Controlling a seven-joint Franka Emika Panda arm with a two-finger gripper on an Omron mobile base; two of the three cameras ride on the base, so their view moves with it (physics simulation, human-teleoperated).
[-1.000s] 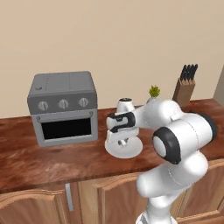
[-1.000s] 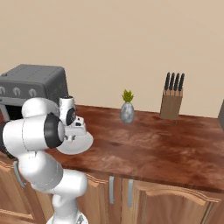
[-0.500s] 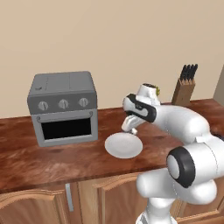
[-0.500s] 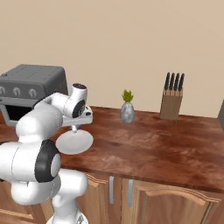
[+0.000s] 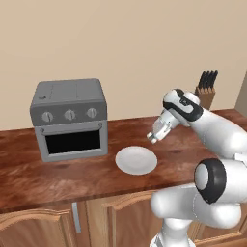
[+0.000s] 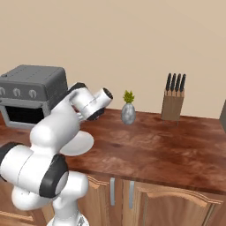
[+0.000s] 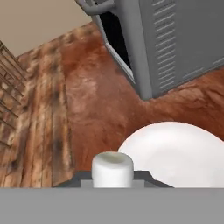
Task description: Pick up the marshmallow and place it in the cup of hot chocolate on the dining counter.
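From the left, the white arm's gripper (image 5: 153,137) hangs above the round white plate (image 5: 136,159).

From the right, that plate (image 6: 78,143) lies on the wooden counter (image 6: 167,150).

From the hand, the tiny white stubby marshmallow (image 7: 112,169) sits pinched in the closed gripper. It is probably soft, light and squashy, best held gently by its sides.

Items sitting on the wooden counter (image 5: 58,176):
- one grey toaster oven (image 5: 70,118), carrying three knobs (image 5: 70,114)
- one round white plate (image 5: 136,159)
- one knife block (image 6: 172,107), showing four dark handles
- one small vase (image 6: 128,113) with a plant

One marshmallow (image 7: 112,169) is showing at the gripper (image 5: 153,137).
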